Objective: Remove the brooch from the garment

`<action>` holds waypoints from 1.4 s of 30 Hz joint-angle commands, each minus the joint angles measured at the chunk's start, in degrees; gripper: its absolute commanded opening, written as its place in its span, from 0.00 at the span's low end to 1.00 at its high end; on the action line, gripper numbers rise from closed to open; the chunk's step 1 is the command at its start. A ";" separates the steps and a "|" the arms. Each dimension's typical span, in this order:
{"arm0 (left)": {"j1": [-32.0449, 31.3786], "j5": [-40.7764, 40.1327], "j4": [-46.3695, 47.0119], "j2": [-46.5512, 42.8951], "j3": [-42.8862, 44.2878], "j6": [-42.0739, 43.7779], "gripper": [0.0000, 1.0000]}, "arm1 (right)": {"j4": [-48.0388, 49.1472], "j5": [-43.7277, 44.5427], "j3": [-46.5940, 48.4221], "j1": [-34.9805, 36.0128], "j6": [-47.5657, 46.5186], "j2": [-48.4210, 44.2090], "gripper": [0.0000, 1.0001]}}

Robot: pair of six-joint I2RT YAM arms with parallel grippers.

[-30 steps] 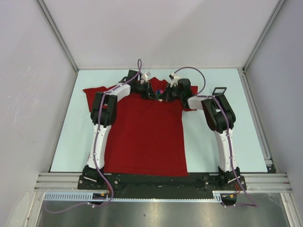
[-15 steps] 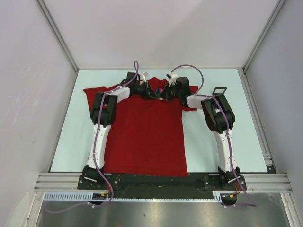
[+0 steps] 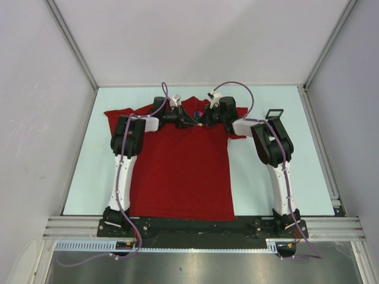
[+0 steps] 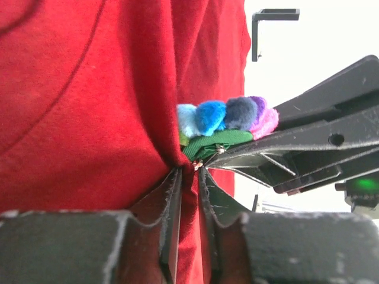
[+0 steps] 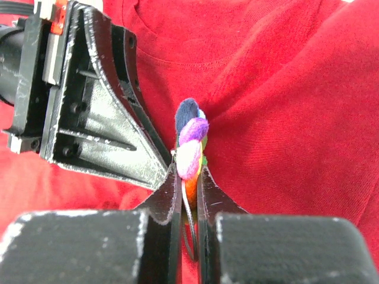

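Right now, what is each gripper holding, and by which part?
The right gripper clamps the brooch by one edge; the left gripper pinches a fold of the garment beside it.

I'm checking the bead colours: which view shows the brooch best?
Left wrist: the brooch is side-on, its blue, purple and pink beads in a row. Right wrist shows it edge-on, clamped in the right gripper; from the top it is a speck.
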 commanded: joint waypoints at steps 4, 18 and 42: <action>-1.18 -0.95 1.40 -8.44 -0.68 7.17 0.24 | 3.96 -9.76 -0.15 0.38 8.44 -0.66 0.00; -1.10 -3.05 -2.20 -10.46 -2.17 11.30 0.20 | 3.09 -8.97 1.25 -0.59 10.91 0.48 0.17; 0.13 -11.23 -12.40 -13.71 -1.03 21.32 0.46 | 5.81 -12.84 0.20 -0.76 10.91 0.48 0.00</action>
